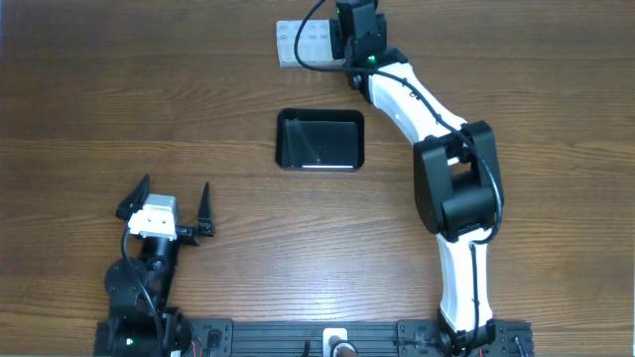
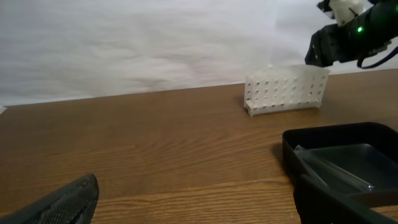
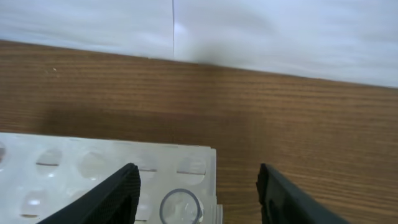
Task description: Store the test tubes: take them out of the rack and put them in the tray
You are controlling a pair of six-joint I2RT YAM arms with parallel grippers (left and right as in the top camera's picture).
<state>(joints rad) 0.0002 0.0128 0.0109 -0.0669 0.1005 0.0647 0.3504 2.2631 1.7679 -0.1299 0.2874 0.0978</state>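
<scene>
A white test-tube rack (image 1: 301,44) stands at the far edge of the table. My right gripper (image 3: 198,198) hangs open over the rack's right end (image 3: 106,171), its fingers either side of a clear tube's round mouth (image 3: 180,205) that sits in a corner hole. In the top view the right gripper (image 1: 353,38) is at the rack's right side. A black tray (image 1: 281,141) lies in the middle of the table, and at least one clear tube (image 2: 333,168) lies inside it. My left gripper (image 1: 173,190) is open and holds nothing, near the front left.
Bare wooden table lies between the tray (image 2: 323,134) and the rack (image 2: 286,90). A white wall runs behind the table's far edge. The right arm (image 1: 451,178) stretches along the right side of the tray.
</scene>
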